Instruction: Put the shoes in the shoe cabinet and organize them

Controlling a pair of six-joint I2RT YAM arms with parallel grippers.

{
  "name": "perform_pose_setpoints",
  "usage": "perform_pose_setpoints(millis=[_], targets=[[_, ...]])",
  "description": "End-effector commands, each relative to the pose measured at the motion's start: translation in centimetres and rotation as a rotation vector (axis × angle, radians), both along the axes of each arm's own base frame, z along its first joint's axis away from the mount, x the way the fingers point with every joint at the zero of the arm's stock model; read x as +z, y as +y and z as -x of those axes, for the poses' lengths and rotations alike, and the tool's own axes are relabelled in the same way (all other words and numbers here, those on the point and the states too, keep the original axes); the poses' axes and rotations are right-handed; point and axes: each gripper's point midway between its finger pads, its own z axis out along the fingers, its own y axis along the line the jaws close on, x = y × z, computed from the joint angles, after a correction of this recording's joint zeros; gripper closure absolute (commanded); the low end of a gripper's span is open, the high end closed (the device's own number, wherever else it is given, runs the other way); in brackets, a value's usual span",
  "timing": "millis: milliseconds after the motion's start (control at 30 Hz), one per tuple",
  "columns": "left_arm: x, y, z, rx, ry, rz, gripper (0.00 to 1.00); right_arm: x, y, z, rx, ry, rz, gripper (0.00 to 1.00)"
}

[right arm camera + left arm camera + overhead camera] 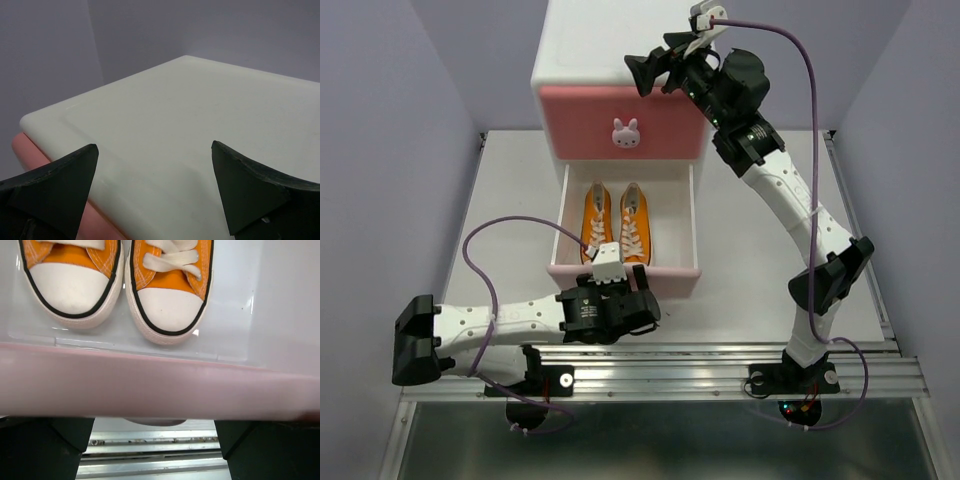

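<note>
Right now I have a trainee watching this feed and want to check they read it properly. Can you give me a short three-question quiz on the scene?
1. True or false: both orange shoes lie in the pulled-out lower drawer, toes toward its front.
2. Which gripper hangs over the top of the shoe cabinet? A the left gripper; B the right gripper; C neither.
3. Fill in: at the lower drawer's front, the left gripper's jaws stand ____.
Key: 1 true; 2 B; 3 open.
</note>
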Motion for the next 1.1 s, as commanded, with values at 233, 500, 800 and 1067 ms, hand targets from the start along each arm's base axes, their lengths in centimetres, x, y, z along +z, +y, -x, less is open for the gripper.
perform_pose_setpoints(millis=[233, 500, 800, 1067], targets=[[8.9, 3.7, -13.3, 0.279, -0.364, 0.093, 0.01, -12.5, -0.2, -2.1, -0.066, 0.350, 0.177, 0.00], [10.1, 0.6, -23.3, 0.323, -0.433, 0.121, 0.01, -12.6, -0.4, -1.9, -0.074, 0.355, 0.169, 0.00], [12.4, 0.6, -32.6, 0.423, -0.488, 0.134, 0.01, -10.6, -1.3, -1.8, -0.114, 0.353, 0.102, 0.00], [14.2, 4.6, -24.0, 0.378, -0.349, 0.205, 0.01, -7.2, -5.6, -1.9, -0.299, 0.368, -0.076, 0.00]])
